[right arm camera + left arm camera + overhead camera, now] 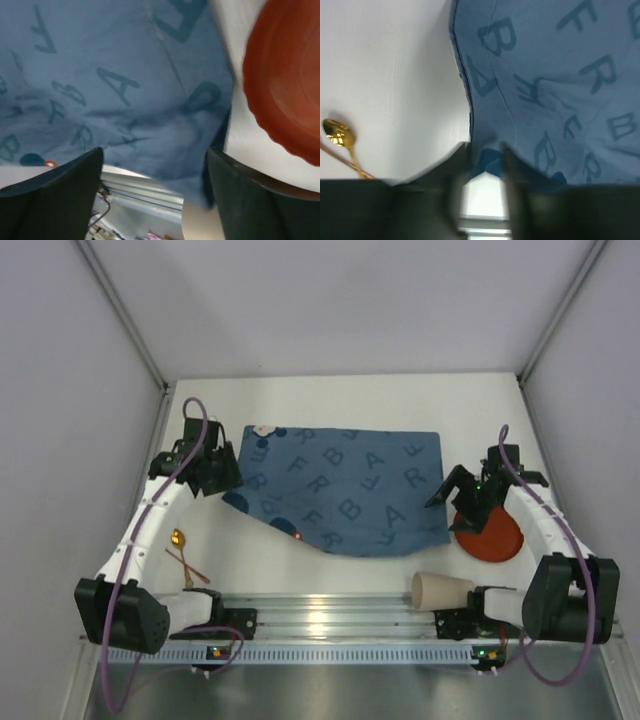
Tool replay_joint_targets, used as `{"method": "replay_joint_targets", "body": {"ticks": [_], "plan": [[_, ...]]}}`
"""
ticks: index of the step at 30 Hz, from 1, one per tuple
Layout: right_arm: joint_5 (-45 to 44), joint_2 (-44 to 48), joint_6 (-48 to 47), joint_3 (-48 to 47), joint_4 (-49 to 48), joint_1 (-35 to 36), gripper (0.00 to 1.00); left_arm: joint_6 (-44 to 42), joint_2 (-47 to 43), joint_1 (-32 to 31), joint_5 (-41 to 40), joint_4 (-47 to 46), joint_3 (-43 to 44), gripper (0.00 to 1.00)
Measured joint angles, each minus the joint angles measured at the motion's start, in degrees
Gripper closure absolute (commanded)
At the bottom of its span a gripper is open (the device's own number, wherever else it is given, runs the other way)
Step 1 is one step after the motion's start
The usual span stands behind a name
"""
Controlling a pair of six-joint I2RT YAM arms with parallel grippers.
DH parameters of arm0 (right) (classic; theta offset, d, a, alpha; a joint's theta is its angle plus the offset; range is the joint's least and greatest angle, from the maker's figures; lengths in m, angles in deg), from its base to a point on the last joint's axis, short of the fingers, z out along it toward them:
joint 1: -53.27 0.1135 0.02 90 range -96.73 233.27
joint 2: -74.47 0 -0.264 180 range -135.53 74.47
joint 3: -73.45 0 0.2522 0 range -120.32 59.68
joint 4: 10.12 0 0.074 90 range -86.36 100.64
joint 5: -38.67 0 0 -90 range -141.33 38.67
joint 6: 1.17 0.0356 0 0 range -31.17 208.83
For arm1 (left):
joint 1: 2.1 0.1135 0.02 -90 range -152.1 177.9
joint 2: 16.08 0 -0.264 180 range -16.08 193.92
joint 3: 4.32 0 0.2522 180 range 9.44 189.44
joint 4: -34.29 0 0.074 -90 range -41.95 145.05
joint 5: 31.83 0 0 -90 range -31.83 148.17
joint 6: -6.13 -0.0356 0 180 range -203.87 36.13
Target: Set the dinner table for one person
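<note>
The dinner table (330, 405) is a plain white tabletop. A blue mat (340, 490) printed with letters lies across its middle, its near left part rumpled along a slanted edge. My left gripper (228, 480) hovers at the mat's left edge. In the left wrist view the left gripper (484, 150) is blurred, its fingers slightly apart, with a fold of the mat (545, 85) at their tips. My right gripper (455, 502) is at the mat's right edge. In the right wrist view the right gripper (155, 155) stands wide open above the mat (125, 85), holding nothing.
A red plate (492, 537) lies right of the mat, partly under the right arm, and shows as the plate (285, 85) in the right wrist view. A paper cup (442, 590) lies on its side at the near edge. A gold spoon (180, 540) and a second utensil lie crossed at the near left.
</note>
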Motion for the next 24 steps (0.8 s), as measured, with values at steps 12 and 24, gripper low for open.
{"method": "replay_joint_targets", "body": {"ticks": [12,24], "plan": [[-2.99,-1.88,-5.35,-2.75,5.81,-1.29,0.05,3.37,-3.45,0.00,0.33,5.09,-4.35,0.02],[-1.42,-20.94,-5.27,-22.84,-3.34,-1.29,0.07,3.45,15.67,0.00,2.43,-6.88,-1.09,0.02]]}}
